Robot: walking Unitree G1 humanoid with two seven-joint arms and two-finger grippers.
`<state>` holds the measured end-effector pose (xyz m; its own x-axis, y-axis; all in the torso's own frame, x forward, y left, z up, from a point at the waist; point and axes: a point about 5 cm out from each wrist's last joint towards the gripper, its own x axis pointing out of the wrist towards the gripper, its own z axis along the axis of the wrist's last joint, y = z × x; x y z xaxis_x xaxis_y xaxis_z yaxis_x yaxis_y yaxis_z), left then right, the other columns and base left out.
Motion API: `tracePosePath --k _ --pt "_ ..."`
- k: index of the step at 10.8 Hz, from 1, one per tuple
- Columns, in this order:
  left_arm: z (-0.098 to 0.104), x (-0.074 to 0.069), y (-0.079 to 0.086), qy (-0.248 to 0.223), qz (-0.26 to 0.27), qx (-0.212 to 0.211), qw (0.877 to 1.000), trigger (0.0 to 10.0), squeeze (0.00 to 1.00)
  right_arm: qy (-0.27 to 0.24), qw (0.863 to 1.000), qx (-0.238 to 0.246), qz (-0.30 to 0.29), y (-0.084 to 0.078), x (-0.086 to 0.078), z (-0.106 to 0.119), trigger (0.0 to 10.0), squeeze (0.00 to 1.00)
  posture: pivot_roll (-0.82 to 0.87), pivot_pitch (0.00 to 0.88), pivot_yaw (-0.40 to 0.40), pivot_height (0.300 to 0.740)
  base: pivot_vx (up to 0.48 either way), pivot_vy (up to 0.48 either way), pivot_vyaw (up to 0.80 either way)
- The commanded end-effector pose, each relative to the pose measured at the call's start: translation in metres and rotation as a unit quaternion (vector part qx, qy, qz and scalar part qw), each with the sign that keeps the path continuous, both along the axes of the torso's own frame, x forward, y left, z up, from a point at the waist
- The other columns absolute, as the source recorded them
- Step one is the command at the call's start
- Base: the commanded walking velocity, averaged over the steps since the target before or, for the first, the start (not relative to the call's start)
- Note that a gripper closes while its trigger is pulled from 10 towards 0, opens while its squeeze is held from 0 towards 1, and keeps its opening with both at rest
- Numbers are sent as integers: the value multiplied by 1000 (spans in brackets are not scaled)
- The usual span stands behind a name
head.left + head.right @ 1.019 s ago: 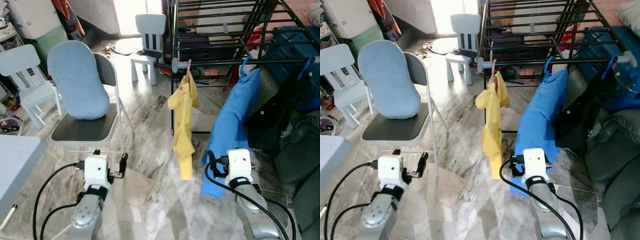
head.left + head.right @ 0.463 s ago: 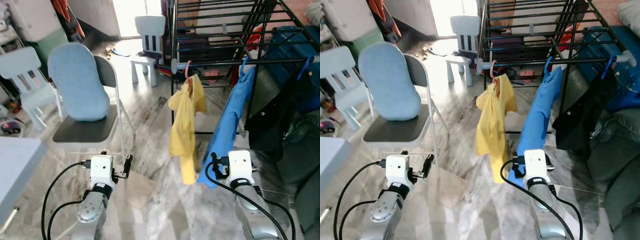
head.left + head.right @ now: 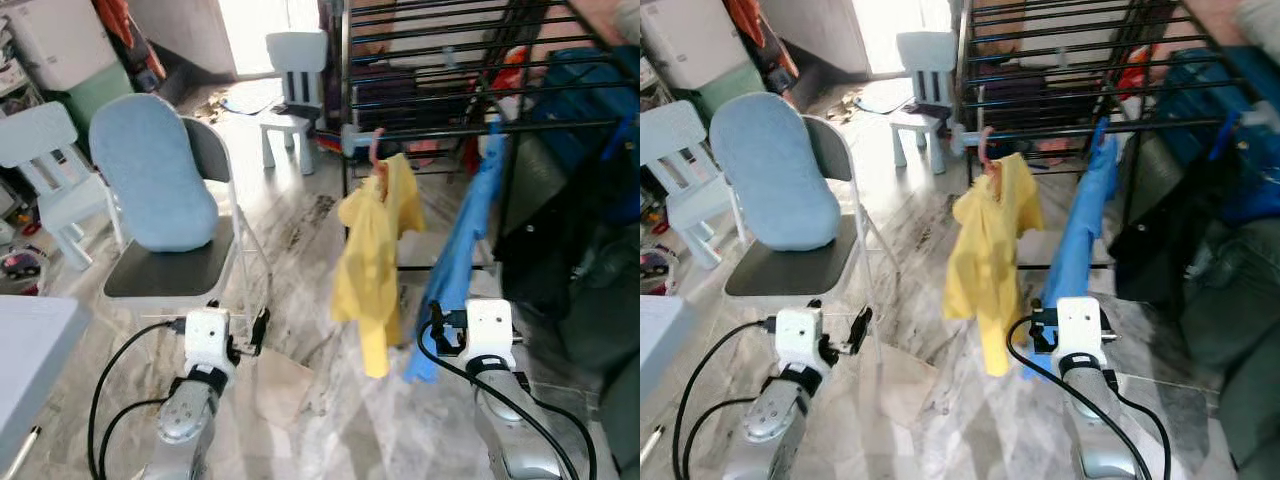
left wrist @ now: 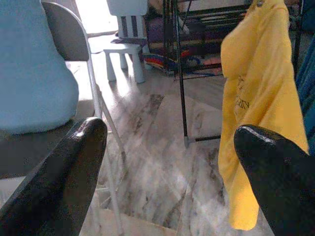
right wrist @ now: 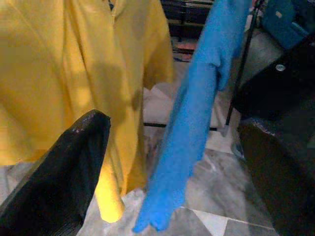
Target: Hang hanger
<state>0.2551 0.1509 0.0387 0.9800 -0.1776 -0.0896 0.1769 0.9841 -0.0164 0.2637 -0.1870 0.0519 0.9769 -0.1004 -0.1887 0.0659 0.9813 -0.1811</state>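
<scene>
Yellow shirt's up on the rack, both grippers hanging back empty

Main risk imo: the pink hanger [image 3: 377, 148] with the yellow shirt [image 3: 372, 262] sits right at the end of the drying rack's [image 3: 450, 128] front bar, so a snag on the hem from either arm could slide the hook off. The blue garment [image 3: 462, 255] hangs just beside it and could get dragged too. Left gripper [image 4: 170, 162] and right gripper [image 5: 172, 162] are both spread wide, fingers [image 4: 64, 172] touching nothing, well above the floor.
</scene>
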Motion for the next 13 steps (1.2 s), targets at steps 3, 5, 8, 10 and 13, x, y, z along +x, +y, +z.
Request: tracePosePath --k 3,5,8,10,13 --pt "11 6 -1 -17 0 -1 1000 10000 0 -11 1000 -1 -8 1 5 7 10000 0 -233 0 125 740 305 296 -210" --pt "13 5 -2 -19 -2 -1 1000 10000 0 -16 1000 -3 -10 3 8 8 10000 0 -227 0 121 740 291 382 -800" --pt "15 4 -3 -18 -7 -1 1000 10000 0 -23 1000 -6 -16 4 10 11 10000 0 -222 0 117 740 294 381 -440" --pt "13 4 -4 -14 -11 0 1000 10000 0 -27 999 -10 -16 3 11 13 10000 0 -223 0 117 740 309 366 0" --pt "9 7 -6 -4 -22 11 1000 10000 0 -46 998 -33 -24 -4 18 22 10000 0 -230 0 123 740 440 0 0"
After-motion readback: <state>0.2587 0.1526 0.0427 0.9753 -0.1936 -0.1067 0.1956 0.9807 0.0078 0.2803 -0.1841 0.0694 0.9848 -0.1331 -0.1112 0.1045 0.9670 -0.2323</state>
